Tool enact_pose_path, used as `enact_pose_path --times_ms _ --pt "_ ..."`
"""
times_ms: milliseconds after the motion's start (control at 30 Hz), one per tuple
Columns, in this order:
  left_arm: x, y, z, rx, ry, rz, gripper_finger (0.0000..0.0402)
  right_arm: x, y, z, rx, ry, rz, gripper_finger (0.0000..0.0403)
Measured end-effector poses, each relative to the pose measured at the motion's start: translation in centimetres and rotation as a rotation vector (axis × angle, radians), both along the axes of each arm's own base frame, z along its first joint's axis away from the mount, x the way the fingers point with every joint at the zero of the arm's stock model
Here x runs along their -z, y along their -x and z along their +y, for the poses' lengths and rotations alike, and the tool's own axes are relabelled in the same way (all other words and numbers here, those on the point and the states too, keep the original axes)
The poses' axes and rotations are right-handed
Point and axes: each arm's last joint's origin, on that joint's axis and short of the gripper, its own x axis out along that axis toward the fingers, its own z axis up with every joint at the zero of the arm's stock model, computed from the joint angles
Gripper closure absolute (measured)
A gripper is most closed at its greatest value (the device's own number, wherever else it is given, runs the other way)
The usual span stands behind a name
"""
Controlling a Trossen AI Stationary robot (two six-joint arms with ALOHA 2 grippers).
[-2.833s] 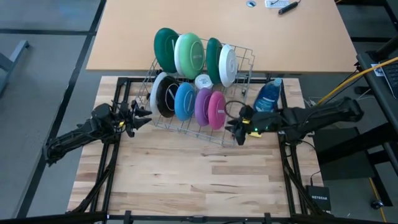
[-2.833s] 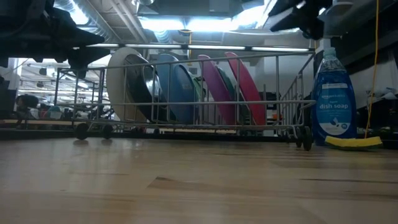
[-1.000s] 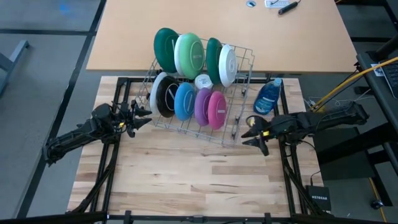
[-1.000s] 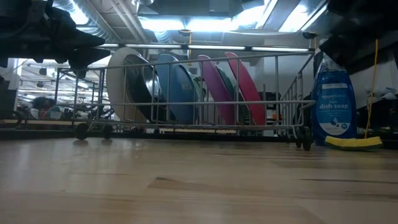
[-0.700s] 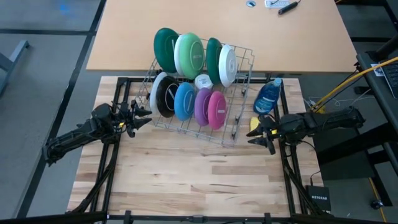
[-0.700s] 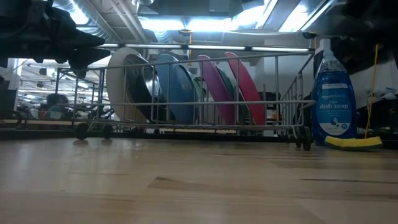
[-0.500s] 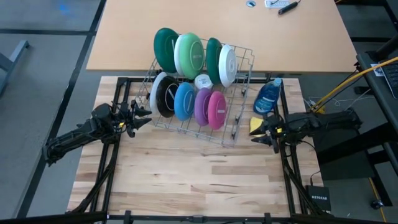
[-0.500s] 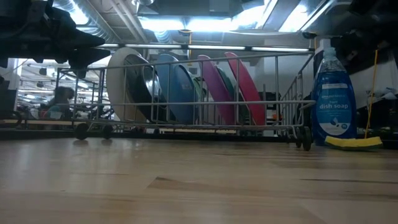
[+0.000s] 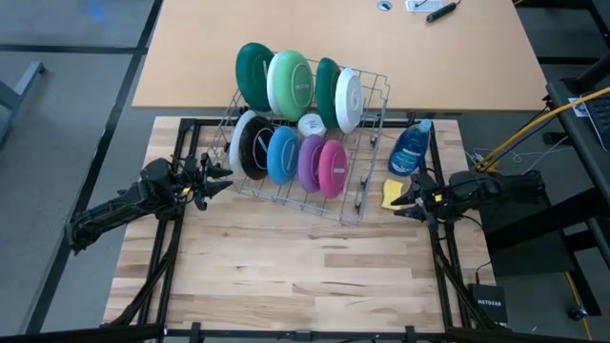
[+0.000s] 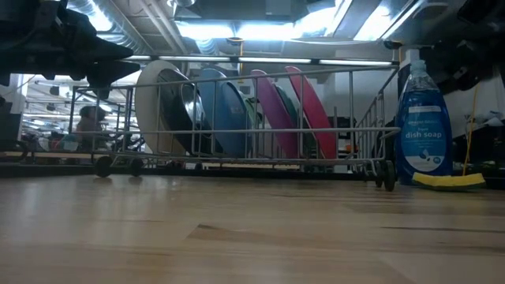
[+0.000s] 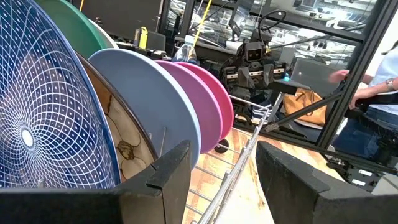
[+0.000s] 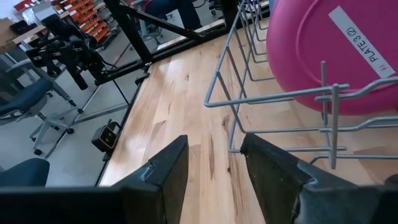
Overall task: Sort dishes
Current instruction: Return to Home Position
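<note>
On the pale wooden table [image 9: 286, 272], coloured round plates and bowls [image 9: 290, 84] stand on edge in the silver wire dish rack [image 9: 361, 193], sorted larger far, smaller near, while the left gripper [image 9: 221, 179] and right gripper [image 9: 400, 197] flank it, jaws parted and empty, apparently parked.

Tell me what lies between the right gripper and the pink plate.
Only the dish rack, its wire end wall, the yellow sponge, and bare wood of the table lie between the right gripper and the pink plate. The high view shows this best.
</note>
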Motion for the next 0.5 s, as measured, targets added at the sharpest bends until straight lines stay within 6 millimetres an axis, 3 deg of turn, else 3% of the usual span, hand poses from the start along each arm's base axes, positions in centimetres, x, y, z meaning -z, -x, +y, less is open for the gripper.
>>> enact_pose_path --times_ms 500 --pt "0.0 0.0 0.0 0.0 0.0 0.0 0.0231 -0.15 0.49 -0.1 0.0 -0.008 -0.035 0.024"
